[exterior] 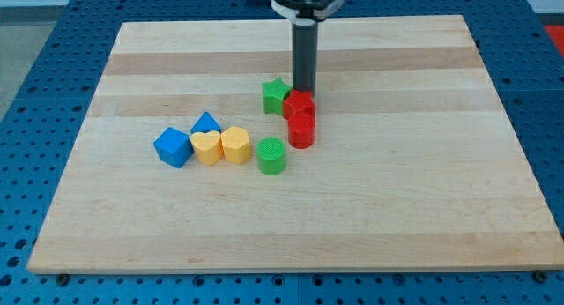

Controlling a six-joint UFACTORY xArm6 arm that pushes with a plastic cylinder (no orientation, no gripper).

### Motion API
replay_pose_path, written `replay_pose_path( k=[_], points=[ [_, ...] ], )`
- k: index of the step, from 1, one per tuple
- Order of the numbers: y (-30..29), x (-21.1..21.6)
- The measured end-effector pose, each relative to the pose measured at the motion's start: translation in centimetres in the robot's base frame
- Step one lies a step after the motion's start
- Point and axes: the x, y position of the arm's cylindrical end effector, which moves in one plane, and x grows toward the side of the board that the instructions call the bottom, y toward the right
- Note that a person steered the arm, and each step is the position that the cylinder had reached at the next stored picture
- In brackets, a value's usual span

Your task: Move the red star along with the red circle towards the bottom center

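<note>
The red star (pixel 299 104) sits near the board's middle, touching the red circle (pixel 301 130) just below it. My tip (pixel 304 92) is at the top edge of the red star, against it. The green star (pixel 276 96) sits right beside the red star on the left.
A green circle (pixel 271 156) lies lower left of the red circle. Further left are a yellow hexagon (pixel 235 145), a yellow heart (pixel 207 148), a blue triangle (pixel 206 123) and a blue cube (pixel 173 146). The wooden board (pixel 397 208) lies on a blue perforated table.
</note>
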Motion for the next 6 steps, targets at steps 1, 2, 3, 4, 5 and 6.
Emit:
replay_pose_path(
  k=[1,2,3,4,5,6],
  points=[
    [0.5,1.4],
    [0.5,2.8],
    [-1.4,3.2],
    [-3.5,4.2],
    [-4.7,5.5],
    [-5.0,6.6]
  ],
)
